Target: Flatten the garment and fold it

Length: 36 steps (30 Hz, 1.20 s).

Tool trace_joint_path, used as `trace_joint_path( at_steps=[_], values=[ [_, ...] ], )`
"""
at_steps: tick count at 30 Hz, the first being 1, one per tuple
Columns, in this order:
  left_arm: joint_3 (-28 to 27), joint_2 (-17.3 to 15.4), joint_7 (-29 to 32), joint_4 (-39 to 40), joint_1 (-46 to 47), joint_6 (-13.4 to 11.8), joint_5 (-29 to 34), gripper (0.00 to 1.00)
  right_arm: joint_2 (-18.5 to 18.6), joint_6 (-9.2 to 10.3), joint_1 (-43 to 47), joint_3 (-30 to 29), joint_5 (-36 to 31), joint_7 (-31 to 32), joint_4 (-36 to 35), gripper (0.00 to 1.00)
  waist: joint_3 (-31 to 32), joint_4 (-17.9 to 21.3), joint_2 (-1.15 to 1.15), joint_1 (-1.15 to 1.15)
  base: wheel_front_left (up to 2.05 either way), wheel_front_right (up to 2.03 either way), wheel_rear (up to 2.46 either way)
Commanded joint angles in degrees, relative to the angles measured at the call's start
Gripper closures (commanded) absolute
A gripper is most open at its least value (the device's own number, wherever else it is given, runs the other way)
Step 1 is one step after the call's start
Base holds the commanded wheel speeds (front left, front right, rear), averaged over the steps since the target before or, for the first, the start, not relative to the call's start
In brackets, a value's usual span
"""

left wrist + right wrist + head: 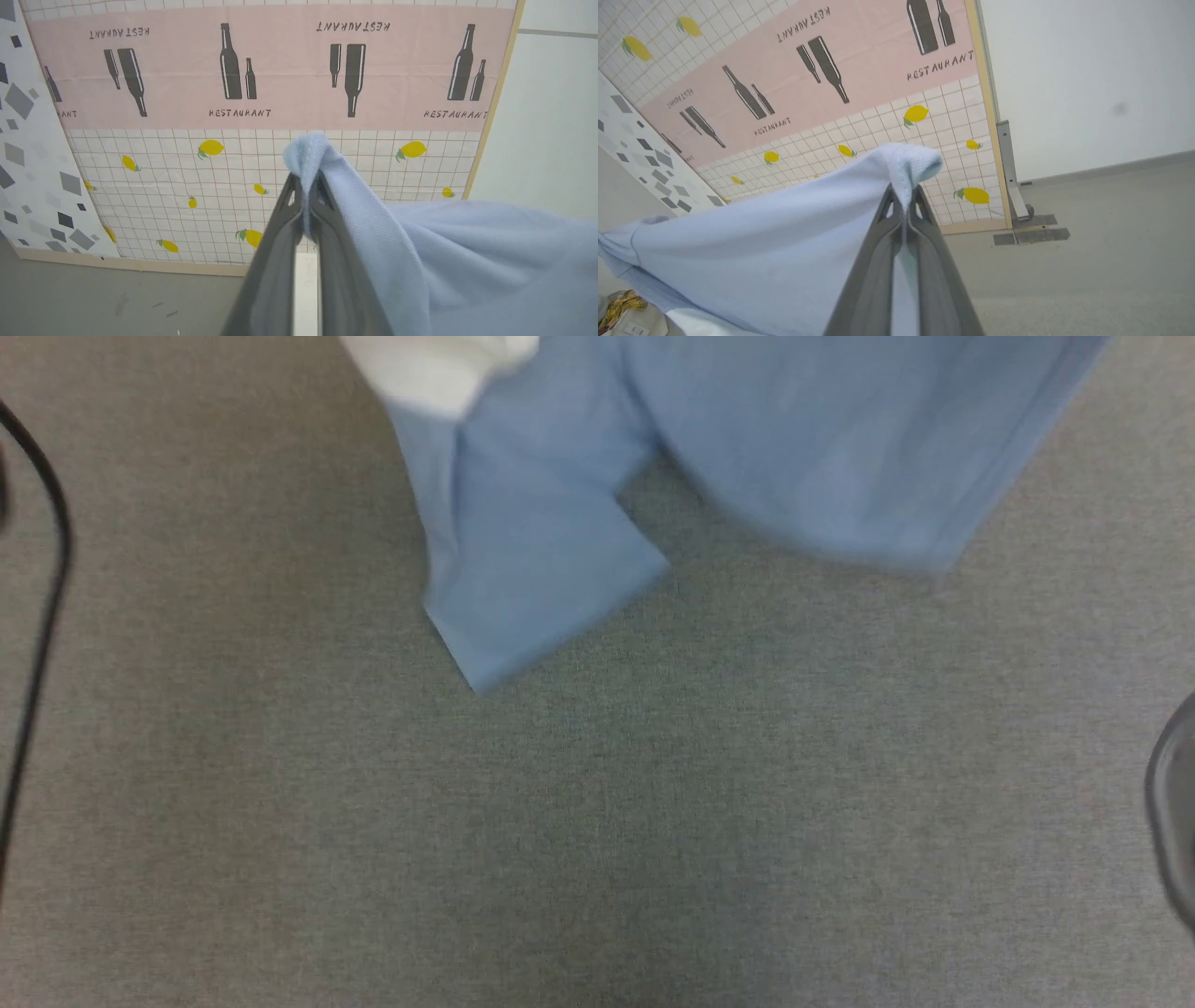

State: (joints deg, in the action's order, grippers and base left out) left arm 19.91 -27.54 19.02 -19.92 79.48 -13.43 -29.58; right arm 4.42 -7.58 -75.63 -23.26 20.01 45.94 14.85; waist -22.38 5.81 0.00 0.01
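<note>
Mid-flatten, by the look of it: holding the garment (pixel 840 448) up by two points, cloth stretched between. Pinched tight in left hand (pixel 306 186) and in right hand (pixel 903 198), a bunched tuft poking past each. Hanging over the grey surface (pixel 597 821); cannot tell whether touching. Next, probably: lower and lay flat with even tension. Ample bare surface below; dark cable (pixel 47 569) at left edge to avoid. Patterned panel (pixel 280 70) well beyond.
</note>
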Motion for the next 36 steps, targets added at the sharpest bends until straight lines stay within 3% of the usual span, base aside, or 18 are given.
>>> trace_joint_path(
  at_steps=[1,9,16,22,29,36],
  values=[
    [0.0,-0.1,-1.1,-1.3,3.7,-0.5,1.4,1.0,-0.1,0.09,-3.2,-0.4,-0.9,-2.7,1.2,1.0,-4.3,0.1,0.0,-0.01,0.0,0.0,0.0],
    [-0.4,-0.7,-9.7,-4.9,18.2,-1.0,6.6,1.0,-0.6,0.09,-14.5,-0.4,-3.5,-14.4,8.2,1.0,-6.7,0.6,0.0,-0.01,0.0,0.0,0.0],
    [-1.7,-0.5,-16.6,-7.6,21.0,-0.7,6.6,1.0,1.1,0.09,-16.9,-1.8,-2.1,-21.3,10.4,1.0,-7.9,-0.7,0.0,-0.01,0.0,0.0,0.0],
    [-1.9,0.4,-19.8,-10.0,13.2,2.5,3.0,1.0,3.3,0.09,-11.4,0.5,1.5,-20.8,10.9,1.0,-7.3,-2.4,0.0,-0.01,0.0,0.0,0.0],
    [-1.7,1.7,-23.7,-9.9,-2.5,6.9,-2.1,1.0,5.9,0.09,4.4,4.9,12.1,-19.8,6.2,1.0,-2.1,-4.3,0.0,-0.01,0.0,0.0,0.0],
    [-1.6,3.2,-27.3,-3.6,-26.8,6.9,-6.8,1.0,7.4,0.09,29.0,8.1,21.0,-18.5,-2.7,1.0,7.5,-5.6,0.0,-0.01,0.0,0.0,0.0]
  ],
)
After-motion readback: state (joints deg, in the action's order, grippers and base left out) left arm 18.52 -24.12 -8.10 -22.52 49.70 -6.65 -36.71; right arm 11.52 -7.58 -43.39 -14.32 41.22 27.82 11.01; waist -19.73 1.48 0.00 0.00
